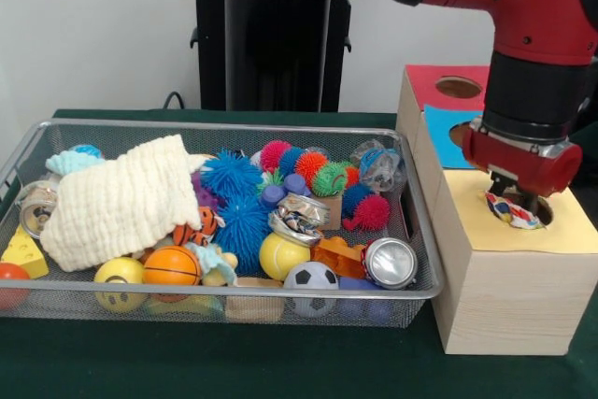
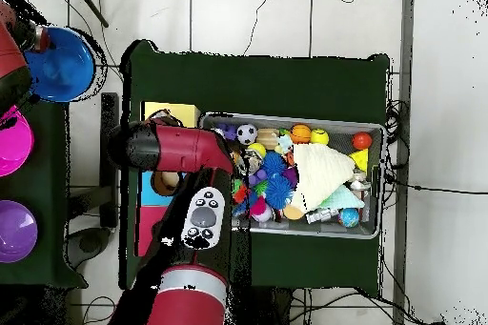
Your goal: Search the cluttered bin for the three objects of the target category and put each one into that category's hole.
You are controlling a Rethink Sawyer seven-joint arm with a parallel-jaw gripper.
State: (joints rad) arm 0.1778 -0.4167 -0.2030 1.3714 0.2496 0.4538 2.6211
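Observation:
My gripper (image 1: 515,195) hangs straight above the round hole in the yellow panel (image 1: 570,226) of the pale wood box at the right. Its fingers stand a little apart. A thin white cloth with coloured patches (image 1: 512,213) lies crumpled in the hole's mouth, against the fingers. The wire mesh bin (image 1: 234,124) stands to the left of the box, full of toys. I see no other printed cloth in it. In the overhead view the arm covers the gripper and the hole; the bin (image 2: 295,118) and the yellow panel (image 2: 172,111) show.
A cream waffle cloth (image 1: 121,198) covers the bin's left part, with a mint-green cloth (image 1: 70,161) behind it. Balls, spiky toys and a can (image 1: 391,262) fill the remainder. The blue-panelled hole (image 1: 444,137) and the red-panelled hole (image 1: 458,87) lie behind the yellow one.

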